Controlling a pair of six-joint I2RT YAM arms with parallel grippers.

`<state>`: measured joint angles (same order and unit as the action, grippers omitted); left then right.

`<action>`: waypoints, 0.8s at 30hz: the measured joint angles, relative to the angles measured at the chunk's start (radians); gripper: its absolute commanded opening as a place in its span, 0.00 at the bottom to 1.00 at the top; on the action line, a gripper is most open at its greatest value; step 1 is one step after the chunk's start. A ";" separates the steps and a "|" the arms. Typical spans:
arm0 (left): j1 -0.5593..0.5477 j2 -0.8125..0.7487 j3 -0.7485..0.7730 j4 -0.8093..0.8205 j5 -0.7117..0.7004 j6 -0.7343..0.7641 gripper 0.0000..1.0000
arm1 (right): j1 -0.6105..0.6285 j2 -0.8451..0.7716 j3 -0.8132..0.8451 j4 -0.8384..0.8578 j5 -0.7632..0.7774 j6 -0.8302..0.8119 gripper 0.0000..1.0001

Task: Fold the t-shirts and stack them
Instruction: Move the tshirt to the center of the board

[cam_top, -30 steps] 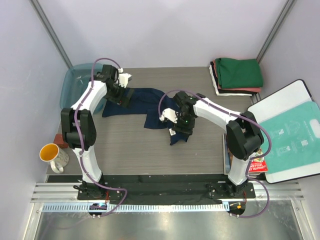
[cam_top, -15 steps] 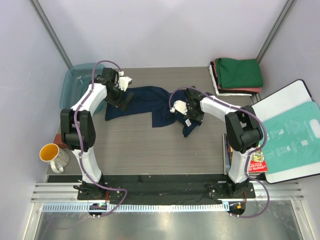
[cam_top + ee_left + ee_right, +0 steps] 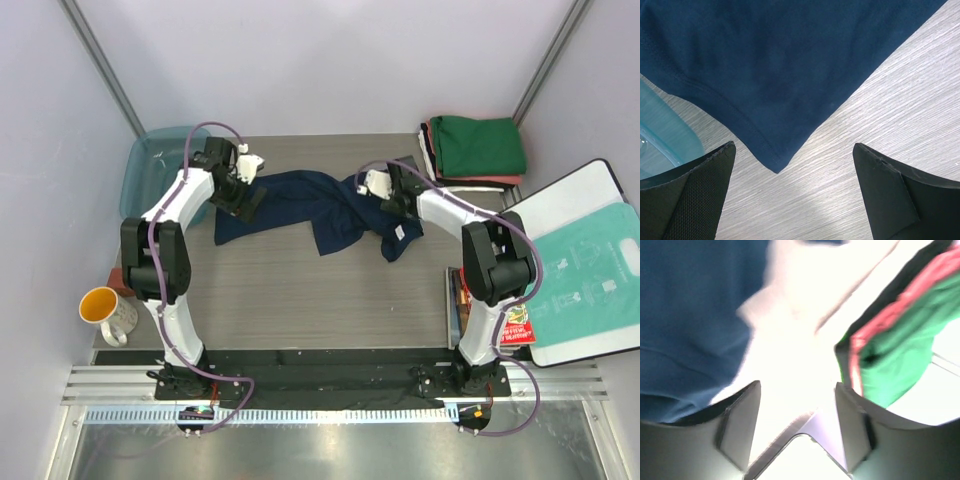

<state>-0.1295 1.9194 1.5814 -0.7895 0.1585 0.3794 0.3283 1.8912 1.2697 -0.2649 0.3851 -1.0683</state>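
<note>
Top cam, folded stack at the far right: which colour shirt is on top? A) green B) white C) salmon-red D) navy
A: the green t-shirt lies uppermost, with only the edges of the salmon-red t-shirt, the black t-shirt and the white t-shirt showing beneath it. The navy t-shirt lies unfolded, apart from them.

We saw the navy t-shirt as soft matt cloth with a stitched edge, and the folded t-shirts as the same dull knit. The table had a grey wood-grain finish, finely streaked, with a faint sheen. The tub was translucent blue plastic, the mug glossy glazed ceramic, the bag smooth flat plastic. On the left gripper the fingers were matt black, one finely pebbled. The rail was brushed metal.
</note>
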 measured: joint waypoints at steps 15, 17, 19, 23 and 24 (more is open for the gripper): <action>0.000 -0.174 -0.320 0.108 -0.013 0.235 1.00 | 0.280 -0.218 0.115 -0.304 -0.400 0.135 0.74; -0.002 -0.178 -0.365 0.131 -0.034 0.272 1.00 | 0.301 -0.151 0.114 -0.321 -0.423 0.152 0.74; -0.003 -0.178 -0.402 0.153 -0.056 0.312 1.00 | 0.303 -0.080 0.114 -0.323 -0.431 0.169 0.73; -0.006 -0.178 -0.440 0.194 -0.089 0.369 1.00 | 0.296 0.026 0.115 -0.325 -0.440 0.196 0.73; -0.007 -0.178 -0.443 0.204 -0.097 0.382 1.00 | 0.294 0.042 0.117 -0.325 -0.445 0.202 0.73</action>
<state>-0.1364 1.7416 1.1385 -0.5858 0.0612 0.7616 0.6220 1.9335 1.3865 -0.5900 -0.0597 -0.8661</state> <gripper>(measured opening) 0.996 0.735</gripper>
